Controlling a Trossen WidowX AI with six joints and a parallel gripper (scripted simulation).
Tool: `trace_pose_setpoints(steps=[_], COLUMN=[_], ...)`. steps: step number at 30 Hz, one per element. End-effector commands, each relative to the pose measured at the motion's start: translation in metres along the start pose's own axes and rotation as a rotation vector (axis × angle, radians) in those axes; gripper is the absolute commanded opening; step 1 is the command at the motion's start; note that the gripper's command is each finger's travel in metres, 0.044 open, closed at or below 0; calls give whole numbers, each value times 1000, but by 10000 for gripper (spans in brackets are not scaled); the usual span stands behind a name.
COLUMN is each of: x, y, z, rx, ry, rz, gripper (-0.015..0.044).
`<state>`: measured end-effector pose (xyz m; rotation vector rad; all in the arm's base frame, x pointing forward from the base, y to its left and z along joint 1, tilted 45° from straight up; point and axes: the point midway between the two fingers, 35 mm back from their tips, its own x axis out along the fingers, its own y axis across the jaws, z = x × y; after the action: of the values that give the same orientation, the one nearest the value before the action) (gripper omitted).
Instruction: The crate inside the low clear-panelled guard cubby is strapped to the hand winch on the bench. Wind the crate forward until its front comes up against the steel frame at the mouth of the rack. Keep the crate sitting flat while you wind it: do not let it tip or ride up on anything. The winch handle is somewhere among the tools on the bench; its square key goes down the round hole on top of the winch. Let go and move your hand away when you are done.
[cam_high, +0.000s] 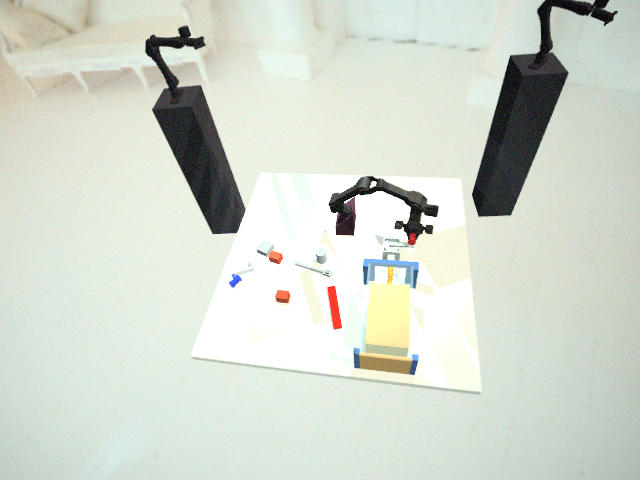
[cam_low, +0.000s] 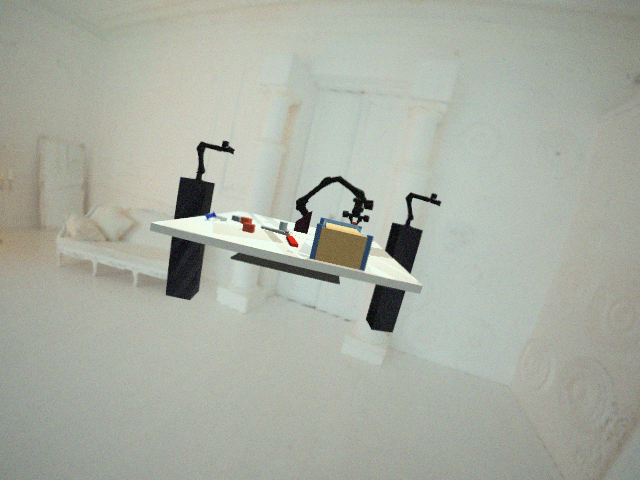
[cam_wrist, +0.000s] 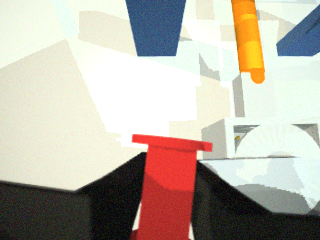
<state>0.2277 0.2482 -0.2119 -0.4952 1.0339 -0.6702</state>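
One red, flanged piece (cam_high: 412, 239) (cam_wrist: 169, 180) is pinched between the black fingers of the gripper (cam_high: 412, 237) (cam_low: 354, 222) (cam_wrist: 167, 161); in the wrist view it stands at lower centre, its flat flange uppermost. Whether it belongs to the winch handle cannot be told. Right of it in that view sits the pale winch (cam_high: 391, 248) (cam_wrist: 220, 140), with a ribbed round part inside its housing. Above the winch, at upper right, an orange strap (cam_high: 390, 274) (cam_wrist: 248, 37) runs toward the top edge. In the top view the strap passes through the blue frame (cam_high: 390, 263) (cam_wrist: 156, 30) to the yellow crate (cam_high: 388, 315) (cam_low: 343, 228), right of centre and low, set within that frame. Farther out, left of the crate, lie a red bar (cam_high: 334, 307) (cam_low: 292, 241) and a grey wrench-like tool (cam_high: 313, 268) (cam_low: 275, 229); two orange blocks and a blue piece (cam_high: 235, 280) (cam_low: 210, 215) lie at centre left.
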Motion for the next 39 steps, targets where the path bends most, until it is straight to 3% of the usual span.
trace_pose_setpoints(steps=[1, 39], x=[-6, -24], y=[-4, -31], z=[-18, -56], rx=[-24, -28], ry=[21, 24], rz=[-3, -3], gripper=[0, 0])
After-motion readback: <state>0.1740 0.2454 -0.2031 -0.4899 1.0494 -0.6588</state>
